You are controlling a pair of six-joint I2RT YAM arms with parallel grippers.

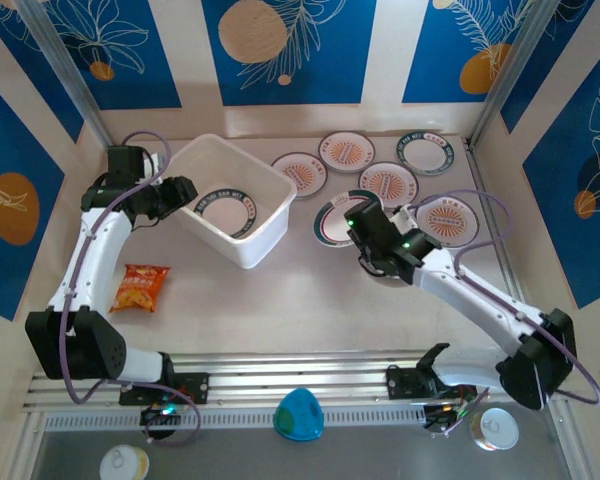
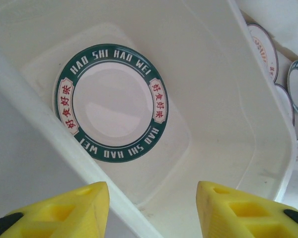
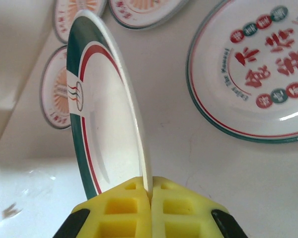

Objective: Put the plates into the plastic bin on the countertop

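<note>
Just right of the plastic bin (image 1: pixel 242 258), over the countertop (image 1: pixel 310 300), my right gripper (image 3: pixel 150 191) is pinched tight on the rim of a green-edged plate (image 3: pixel 109 124). The plate stands tilted on edge, near the sunburst plates (image 3: pixel 54 99) lying flat. My left gripper (image 2: pixel 153 191) hangs half open high above the bin, clear of its wall; it holds nothing. One green-rimmed plate (image 2: pixel 111 104) lies flat on the bin floor. I should lift clear of the rim, carry across, level my plate low over the bare floor beside that one, then release gently.
</note>
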